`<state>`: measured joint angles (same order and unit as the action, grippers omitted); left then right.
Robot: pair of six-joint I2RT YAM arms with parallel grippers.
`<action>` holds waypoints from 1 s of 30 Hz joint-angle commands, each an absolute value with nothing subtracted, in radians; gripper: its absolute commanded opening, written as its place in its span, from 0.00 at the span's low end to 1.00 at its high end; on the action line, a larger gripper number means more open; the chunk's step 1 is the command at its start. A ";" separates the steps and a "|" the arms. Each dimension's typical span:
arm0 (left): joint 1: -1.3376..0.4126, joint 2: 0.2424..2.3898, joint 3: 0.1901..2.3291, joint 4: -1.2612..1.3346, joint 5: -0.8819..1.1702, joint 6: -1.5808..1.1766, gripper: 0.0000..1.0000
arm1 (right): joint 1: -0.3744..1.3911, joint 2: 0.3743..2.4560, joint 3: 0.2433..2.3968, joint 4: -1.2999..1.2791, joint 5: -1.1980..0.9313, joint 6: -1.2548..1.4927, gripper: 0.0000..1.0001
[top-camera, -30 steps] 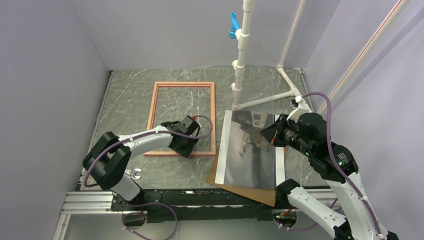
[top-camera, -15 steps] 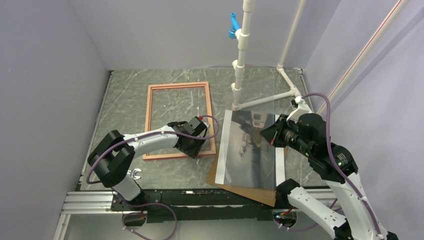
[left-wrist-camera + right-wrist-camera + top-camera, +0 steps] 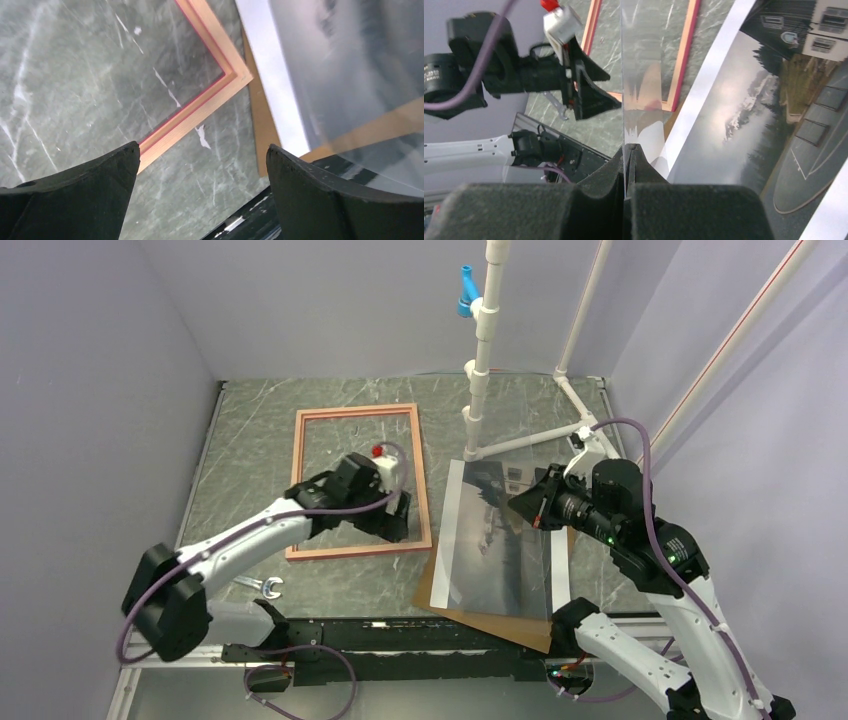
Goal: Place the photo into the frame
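Note:
The salmon frame (image 3: 300, 480) lies flat at left centre; its near right corner shows in the left wrist view (image 3: 235, 75). The photo (image 3: 495, 550) lies face up on a brown backing board (image 3: 500, 625), right of the frame, and shows in both wrist views (image 3: 345, 55) (image 3: 744, 120). My left gripper (image 3: 397, 523) is open and empty, lifted above the frame's near right corner. My right gripper (image 3: 629, 150) is shut on the edge of a thin clear pane (image 3: 640, 60), held above the photo; in the top view the right gripper (image 3: 522, 506) hovers over the photo's right side.
A white pipe stand (image 3: 480, 380) rises at the back centre, with legs on the table behind the photo. A small wrench (image 3: 262, 586) lies near the front edge at left. The table's black front rail (image 3: 400, 635) runs just below the backing board.
My left gripper has lifted off the frame's near edge and its arm has swung up. The frame shifted slightly left earlier. My right gripper with the clear pane moved a little left.

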<state>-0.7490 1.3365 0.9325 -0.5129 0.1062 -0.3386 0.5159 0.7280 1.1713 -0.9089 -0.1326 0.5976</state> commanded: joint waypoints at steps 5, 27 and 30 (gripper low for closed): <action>-0.414 1.133 0.760 -0.294 0.470 -0.407 0.99 | 0.517 0.760 1.197 -0.830 -0.230 0.574 0.00; -0.838 1.304 0.722 -0.279 0.445 -0.572 0.91 | 0.516 0.797 1.439 -1.009 0.102 0.605 0.00; -0.924 1.335 0.755 -0.308 0.345 -0.582 0.93 | 0.517 0.801 1.487 -1.034 0.162 0.594 0.00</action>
